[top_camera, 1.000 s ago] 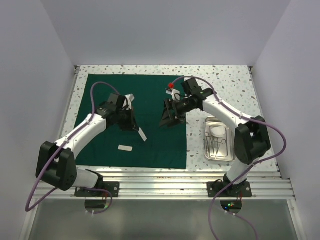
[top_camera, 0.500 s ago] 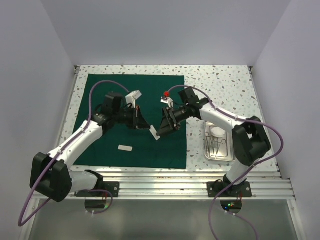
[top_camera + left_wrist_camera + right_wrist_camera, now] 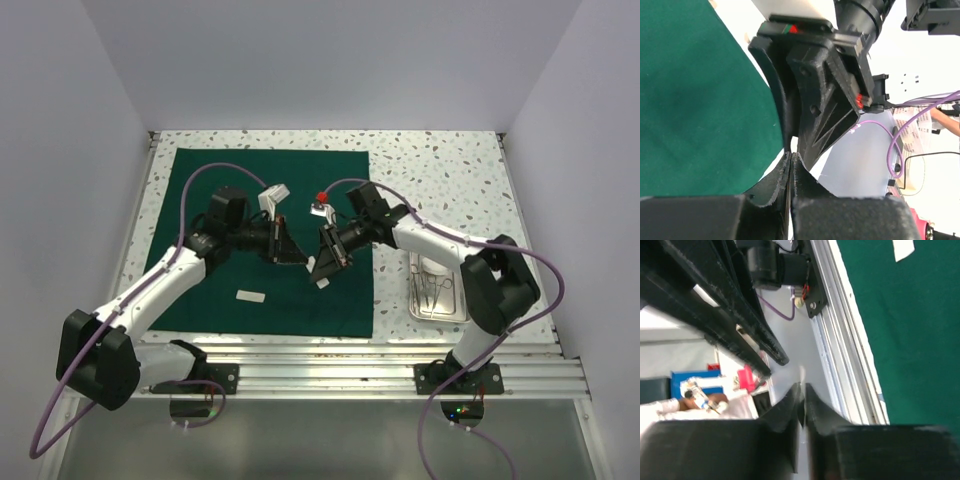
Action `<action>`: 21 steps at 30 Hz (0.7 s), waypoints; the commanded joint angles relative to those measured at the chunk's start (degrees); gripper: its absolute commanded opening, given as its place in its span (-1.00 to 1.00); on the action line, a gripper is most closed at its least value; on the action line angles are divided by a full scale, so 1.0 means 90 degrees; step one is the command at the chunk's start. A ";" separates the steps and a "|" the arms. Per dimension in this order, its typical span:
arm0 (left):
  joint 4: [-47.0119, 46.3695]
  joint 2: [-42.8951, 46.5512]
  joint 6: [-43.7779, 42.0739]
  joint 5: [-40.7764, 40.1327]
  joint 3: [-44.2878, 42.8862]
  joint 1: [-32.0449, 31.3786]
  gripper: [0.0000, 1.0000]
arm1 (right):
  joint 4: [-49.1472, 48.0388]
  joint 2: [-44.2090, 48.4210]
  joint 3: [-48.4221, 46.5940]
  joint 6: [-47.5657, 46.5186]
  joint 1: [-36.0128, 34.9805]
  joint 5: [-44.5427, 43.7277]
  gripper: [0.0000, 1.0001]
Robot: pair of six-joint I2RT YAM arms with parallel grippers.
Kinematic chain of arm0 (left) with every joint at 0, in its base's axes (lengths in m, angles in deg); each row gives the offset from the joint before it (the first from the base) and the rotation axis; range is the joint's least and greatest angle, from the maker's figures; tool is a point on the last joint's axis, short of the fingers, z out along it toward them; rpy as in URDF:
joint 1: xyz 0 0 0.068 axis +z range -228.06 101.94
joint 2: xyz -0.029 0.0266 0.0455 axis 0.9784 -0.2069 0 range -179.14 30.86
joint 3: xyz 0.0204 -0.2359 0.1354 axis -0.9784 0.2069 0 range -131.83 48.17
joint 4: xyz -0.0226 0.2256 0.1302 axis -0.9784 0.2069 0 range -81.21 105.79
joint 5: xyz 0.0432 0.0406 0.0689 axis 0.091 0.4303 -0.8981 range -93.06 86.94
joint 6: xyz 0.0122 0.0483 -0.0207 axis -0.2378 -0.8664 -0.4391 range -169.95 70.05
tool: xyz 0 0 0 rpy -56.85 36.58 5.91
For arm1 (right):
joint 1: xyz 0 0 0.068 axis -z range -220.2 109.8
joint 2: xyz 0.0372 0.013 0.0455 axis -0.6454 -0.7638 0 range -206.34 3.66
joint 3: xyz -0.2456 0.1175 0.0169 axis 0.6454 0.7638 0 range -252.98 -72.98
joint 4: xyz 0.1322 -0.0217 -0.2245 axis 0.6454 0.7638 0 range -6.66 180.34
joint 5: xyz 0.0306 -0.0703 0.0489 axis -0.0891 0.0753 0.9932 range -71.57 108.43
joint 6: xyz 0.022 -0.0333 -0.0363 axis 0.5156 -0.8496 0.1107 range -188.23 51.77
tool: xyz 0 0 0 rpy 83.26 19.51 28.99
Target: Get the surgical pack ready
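Note:
The dark green cloth [image 3: 230,180] of the surgical pack lies spread flat on the left half of the table. Above its right part both grippers meet tip to tip. My left gripper [image 3: 300,262] is shut on a white gauze square [image 3: 322,283], which shows only as a thin edge between the jaws in the left wrist view [image 3: 791,155]. My right gripper [image 3: 320,268] has closed on the same gauze, seen edge-on [image 3: 801,374]. A second gauze square [image 3: 250,296] lies on the cloth. The steel tray [image 3: 411,300] at right holds the instruments [image 3: 435,290] and gauze [image 3: 435,262].
The speckled tabletop [image 3: 440,160] shows behind and to the right of the cloth. An aluminium rail [image 3: 350,350] runs along the near edge by the arm bases. White walls close in the left, back and right sides.
My left gripper carried the gauze square right and up off the cloth to the right gripper. The right gripper swung in toward it and closed its jaws on the gauze.

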State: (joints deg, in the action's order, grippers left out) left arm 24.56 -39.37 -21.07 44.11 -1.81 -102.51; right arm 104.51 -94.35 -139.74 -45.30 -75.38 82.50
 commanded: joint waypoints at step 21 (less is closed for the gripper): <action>0.2438 -0.0311 -0.0963 -0.4431 0.0328 0.0304 0.29 | 0.4357 0.1789 0.0631 -0.0840 0.3342 -0.6944 -1.00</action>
State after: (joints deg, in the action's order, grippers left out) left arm 44.66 -44.01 -28.32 8.75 -0.34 -99.95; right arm 137.01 -79.73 -134.87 -51.39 -46.20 30.86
